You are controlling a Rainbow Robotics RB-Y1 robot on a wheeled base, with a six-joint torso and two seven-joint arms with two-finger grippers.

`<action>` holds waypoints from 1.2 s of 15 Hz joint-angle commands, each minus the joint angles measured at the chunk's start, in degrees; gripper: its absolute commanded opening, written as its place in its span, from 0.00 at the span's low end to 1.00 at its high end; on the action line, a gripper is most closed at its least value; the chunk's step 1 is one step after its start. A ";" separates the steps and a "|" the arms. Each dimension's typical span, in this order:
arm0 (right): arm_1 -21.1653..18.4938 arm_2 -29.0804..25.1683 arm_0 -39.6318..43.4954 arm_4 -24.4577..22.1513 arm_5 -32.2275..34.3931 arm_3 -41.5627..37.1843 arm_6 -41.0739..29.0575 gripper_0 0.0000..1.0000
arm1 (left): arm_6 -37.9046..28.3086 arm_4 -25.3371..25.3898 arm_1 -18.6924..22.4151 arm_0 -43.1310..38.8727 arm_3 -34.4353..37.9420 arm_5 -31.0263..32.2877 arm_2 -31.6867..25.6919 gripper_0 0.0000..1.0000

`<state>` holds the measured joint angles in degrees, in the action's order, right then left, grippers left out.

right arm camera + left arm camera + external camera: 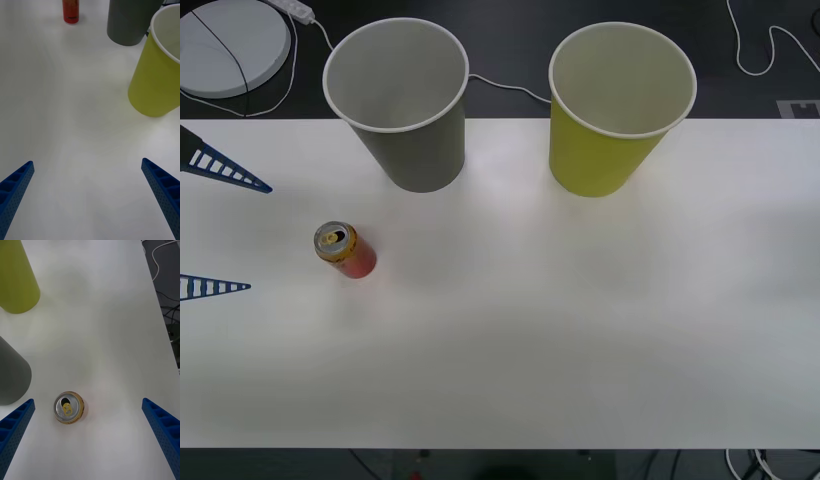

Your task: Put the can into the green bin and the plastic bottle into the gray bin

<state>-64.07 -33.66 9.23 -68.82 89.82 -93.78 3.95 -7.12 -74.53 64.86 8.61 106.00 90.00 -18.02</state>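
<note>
I see the white table (580, 330) spanning the front view, with dark floor, white cables (765, 55) and a round white disc (230, 45) beyond its far edge. The gray bin (402, 100) and green bin (617, 105) stand upright near that edge, well apart. The can (345, 249) stands upright on the left side, in front of the gray bin. My left gripper (220, 230) hovers beside the can, jaws apart. My right gripper (90, 198) hangs over bare tabletop near the green bin, jaws apart.
</note>
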 commanded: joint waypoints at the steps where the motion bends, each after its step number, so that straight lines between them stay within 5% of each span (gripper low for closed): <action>1: 0.00 0.00 0.00 0.00 0.00 0.00 0.00 1.00 | 0.00 0.00 0.00 0.00 0.00 0.00 0.00 1.00; 9: 0.00 0.00 0.00 0.00 0.00 0.00 0.00 1.00 | -0.26 0.09 -0.70 0.18 -1.32 0.00 3.16 1.00; 14: 0.00 0.00 0.00 0.00 0.00 0.00 0.00 1.00 | 2.37 5.98 -0.79 0.18 -14.15 -1.41 10.20 1.00; 18: 0.00 0.00 0.00 0.00 0.00 0.00 0.00 1.00 | 11.95 10.63 -0.97 0.18 -22.85 -6.33 13.89 1.00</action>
<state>-64.08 -33.66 9.23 -68.82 89.82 -93.78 3.96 3.15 -64.79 63.96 8.79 84.50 84.55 -4.74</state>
